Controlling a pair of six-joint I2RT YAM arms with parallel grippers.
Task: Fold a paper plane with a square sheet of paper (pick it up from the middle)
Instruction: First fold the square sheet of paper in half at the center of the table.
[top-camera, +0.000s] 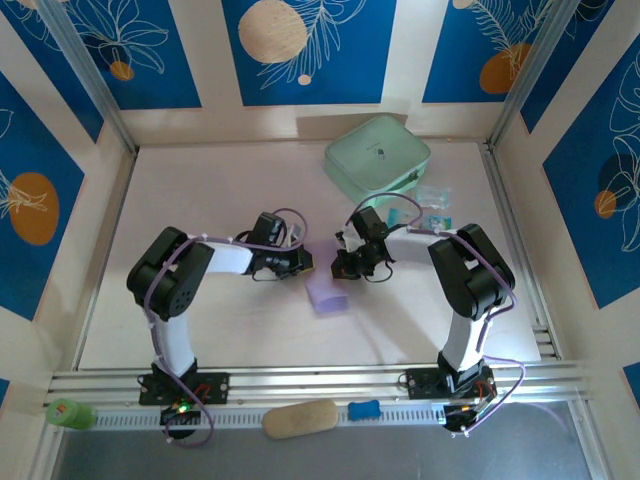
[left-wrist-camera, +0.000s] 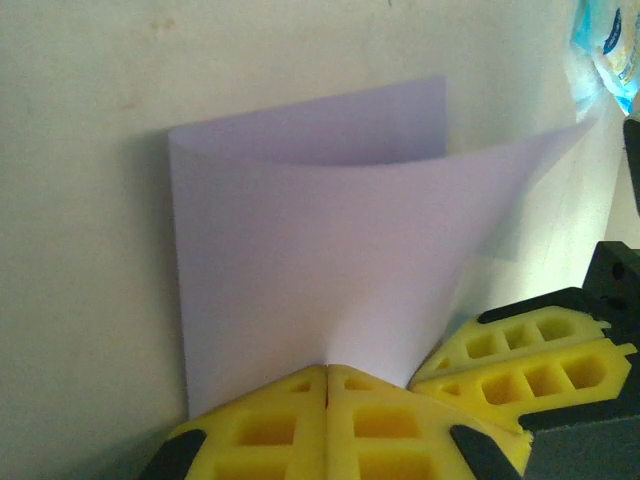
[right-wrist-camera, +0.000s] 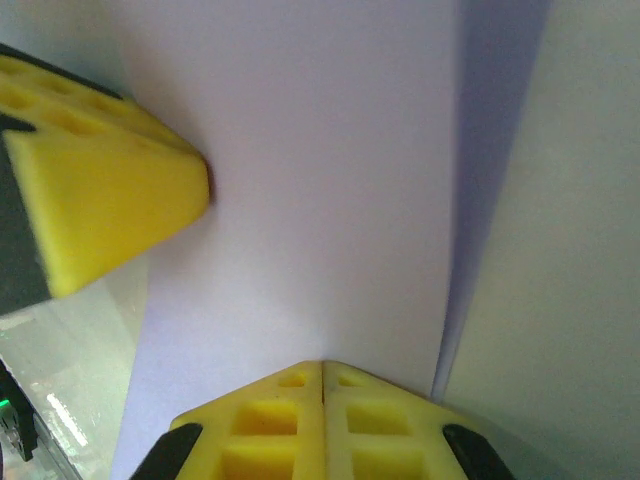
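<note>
The lavender square sheet of paper (top-camera: 326, 292) lies bent over on itself at the table's middle. In the left wrist view the sheet (left-wrist-camera: 300, 230) has a flat back layer and a front layer that curves up to my left gripper (left-wrist-camera: 327, 368), whose jaws are closed together on it. The right gripper's yellow fingers (left-wrist-camera: 530, 350) touch the same layer just to the right. From above, the left gripper (top-camera: 303, 262) and right gripper (top-camera: 345, 265) face each other closely over the sheet's far part. My right gripper (right-wrist-camera: 322, 364) is shut against the sheet (right-wrist-camera: 330, 200), with the left gripper's fingers (right-wrist-camera: 110, 210) beside it.
A mint-green rounded case (top-camera: 377, 155) sits at the back right, with small blue packets (top-camera: 432, 205) beside it, also seen as packets (left-wrist-camera: 605, 50) in the left wrist view. A tan oblong object (top-camera: 300, 418), a small blue piece (top-camera: 365, 409) and a green item (top-camera: 68, 413) lie along the front rail.
</note>
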